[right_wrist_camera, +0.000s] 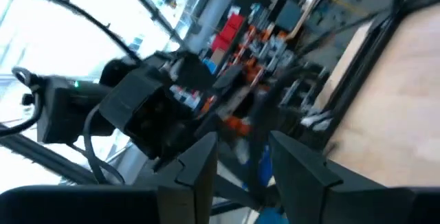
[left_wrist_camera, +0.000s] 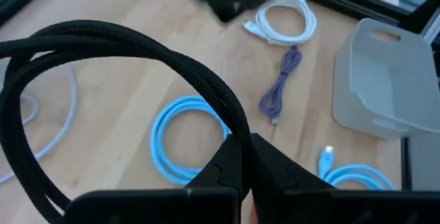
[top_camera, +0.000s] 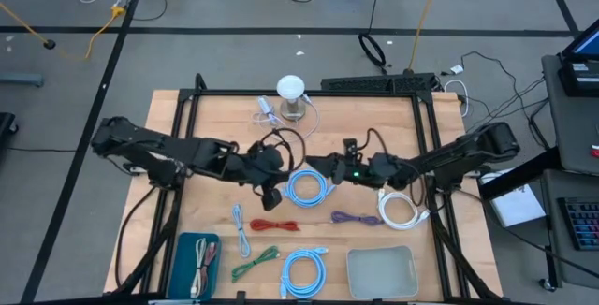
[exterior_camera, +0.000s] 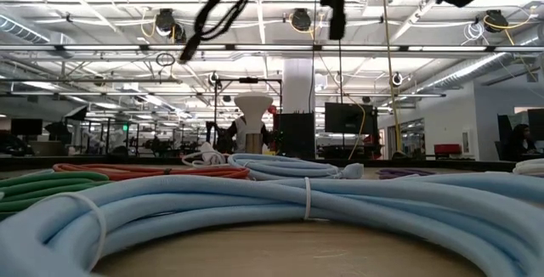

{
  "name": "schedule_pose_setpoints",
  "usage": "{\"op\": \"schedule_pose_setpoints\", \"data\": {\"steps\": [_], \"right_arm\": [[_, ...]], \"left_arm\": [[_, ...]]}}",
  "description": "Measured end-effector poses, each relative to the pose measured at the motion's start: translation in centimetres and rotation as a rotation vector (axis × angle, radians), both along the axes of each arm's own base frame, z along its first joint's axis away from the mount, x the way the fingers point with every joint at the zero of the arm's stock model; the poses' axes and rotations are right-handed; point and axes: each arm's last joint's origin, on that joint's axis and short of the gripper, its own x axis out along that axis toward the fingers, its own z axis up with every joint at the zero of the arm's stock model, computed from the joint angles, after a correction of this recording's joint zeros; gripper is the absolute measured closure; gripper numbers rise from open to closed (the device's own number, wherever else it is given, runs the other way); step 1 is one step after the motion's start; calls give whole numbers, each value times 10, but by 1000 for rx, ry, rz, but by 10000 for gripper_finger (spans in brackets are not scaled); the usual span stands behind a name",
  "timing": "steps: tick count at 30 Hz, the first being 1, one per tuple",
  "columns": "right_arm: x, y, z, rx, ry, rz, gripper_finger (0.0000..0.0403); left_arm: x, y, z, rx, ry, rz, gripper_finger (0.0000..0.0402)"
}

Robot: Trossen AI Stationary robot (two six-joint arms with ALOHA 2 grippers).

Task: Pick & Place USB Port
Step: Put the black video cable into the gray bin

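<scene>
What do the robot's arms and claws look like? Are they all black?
Mostly, yes. Both arms are dark and built from chunky jointed pieces, with black wires running along them. The left arm ends in the left claw, and the right arm ends in the right claw. Each claw has two flat, dark fingers. A tiny green light glows on the right arm's wrist.

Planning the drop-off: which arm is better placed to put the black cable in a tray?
Left, probably. Its gripper is already shut on the black cable, held above the table. The right gripper holds nothing, jaws open.
</scene>
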Motion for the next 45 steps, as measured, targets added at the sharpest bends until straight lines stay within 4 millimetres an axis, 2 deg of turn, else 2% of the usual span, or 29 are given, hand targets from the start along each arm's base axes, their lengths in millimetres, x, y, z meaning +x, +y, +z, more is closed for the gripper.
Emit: {"op": "schedule_pose_setpoints", "data": {"steps": [7, 12, 20, 23, 27, 33, 45], "right_arm": [[25, 6, -3, 37, -6, 89, 258], [26, 5, -5, 50, 15, 106, 258], [25, 5, -1, 19, 16, 121, 261], [25, 6, -5, 11, 57, 132, 261], [26, 6, -13, 0, 135, 139, 261], [26, 6, -15, -7, 160, 147, 261], [26, 3, -13, -7, 138, 138, 257]], "left_arm": [[14, -4, -19, -1, 67, -28, 394], [11, -5, -19, 16, 79, -25, 394], [-1, -1, -25, 46, 207, 20, 394], [-1, -3, -23, 33, 199, 22, 394], [0, -7, -7, 31, 147, 16, 394], [0, -9, 10, 32, 110, 15, 394], [0, -9, 11, 20, 101, 15, 394]]}}
